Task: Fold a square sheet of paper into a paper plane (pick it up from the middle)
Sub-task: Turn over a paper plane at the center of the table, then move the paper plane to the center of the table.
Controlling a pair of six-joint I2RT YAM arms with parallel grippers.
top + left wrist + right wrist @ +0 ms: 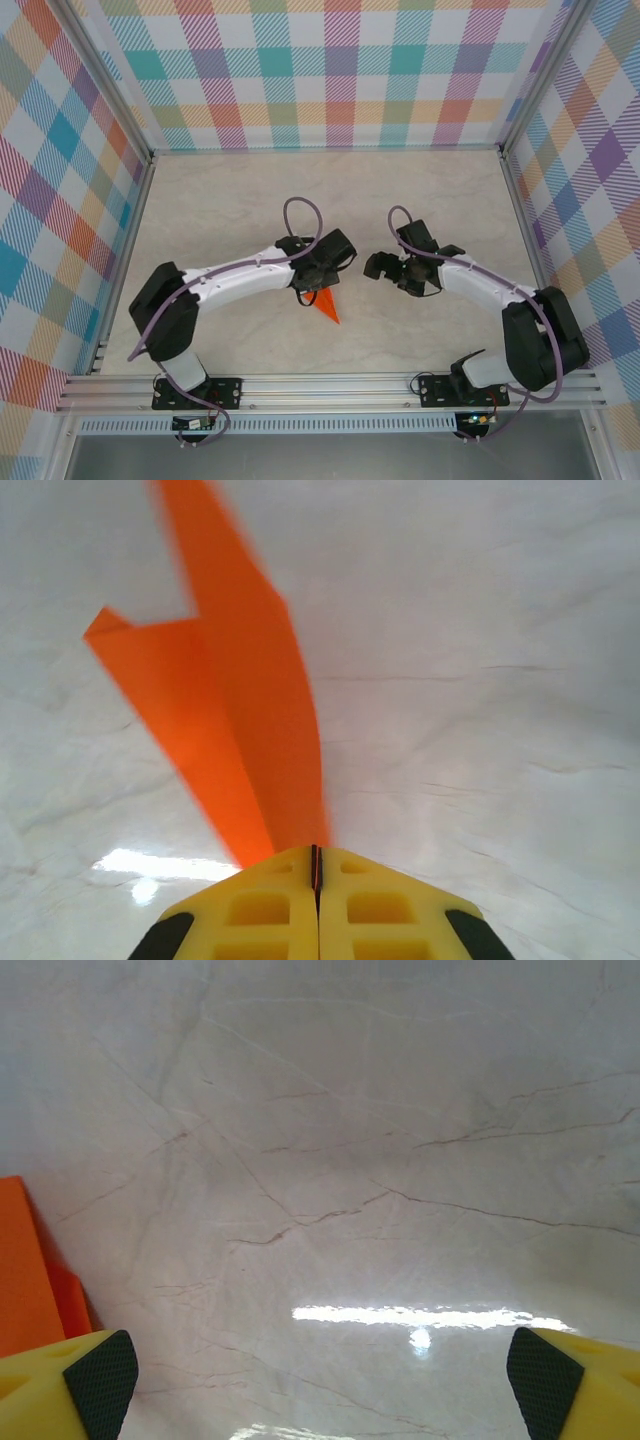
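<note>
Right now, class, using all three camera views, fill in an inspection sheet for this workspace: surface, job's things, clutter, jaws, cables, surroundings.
Surface: pale marbled tabletop, glossy, with a patch of glare.
Job's things: orange paper plane, folded narrow and pointed, one end pinched.
Clutter: nothing seen.
Jaws: left jaws shut on the paper plane; right jaws open, holding nothing.
Cables: purple cables, each in a raised loop.
Surroundings: checked walls; metal frame rail at the near edge.
</note>
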